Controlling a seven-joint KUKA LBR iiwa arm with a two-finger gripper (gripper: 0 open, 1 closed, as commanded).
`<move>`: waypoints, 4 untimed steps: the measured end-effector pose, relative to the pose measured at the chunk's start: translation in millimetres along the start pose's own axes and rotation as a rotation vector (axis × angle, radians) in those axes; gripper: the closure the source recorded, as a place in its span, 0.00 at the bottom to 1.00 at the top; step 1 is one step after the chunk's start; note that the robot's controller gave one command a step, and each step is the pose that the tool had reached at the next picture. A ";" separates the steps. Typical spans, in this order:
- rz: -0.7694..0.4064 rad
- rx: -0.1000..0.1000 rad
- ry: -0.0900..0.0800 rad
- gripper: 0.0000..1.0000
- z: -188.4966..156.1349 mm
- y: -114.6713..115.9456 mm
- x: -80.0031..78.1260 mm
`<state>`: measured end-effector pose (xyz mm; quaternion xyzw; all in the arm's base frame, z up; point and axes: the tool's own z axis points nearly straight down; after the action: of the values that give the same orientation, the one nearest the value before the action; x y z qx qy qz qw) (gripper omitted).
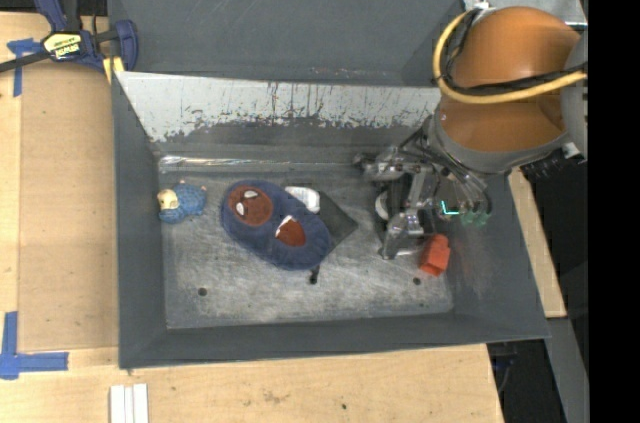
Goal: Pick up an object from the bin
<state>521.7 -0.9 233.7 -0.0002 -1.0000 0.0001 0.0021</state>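
My gripper (pixel 403 236) hangs low at the right side of the bin floor, its metal fingers pointing down beside a small orange-red block (pixel 435 255). The block lies just right of the fingertips, touching or nearly touching them. A blue plush toy (pixel 277 226) with two reddish-brown patches and a white tag lies in the middle of the floor, well left of the gripper. Nothing shows between the fingers.
A small blue and yellow toy (pixel 181 202) lies at the left of the floor. A dark flat piece (pixel 340 221) pokes out from under the plush toy's right side. The orange cover on the wrist hangs over the bin's right wall.
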 end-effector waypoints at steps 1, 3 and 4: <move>-0.400 0.005 -0.022 0.00 144.8 18.0 -38.2; -0.458 0.001 -0.011 0.00 123.7 20.5 -55.8; -0.183 0.000 -0.016 0.00 159.3 9.7 -56.8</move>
<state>577.9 8.7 74.1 0.0912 -0.9958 -0.0002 -0.0056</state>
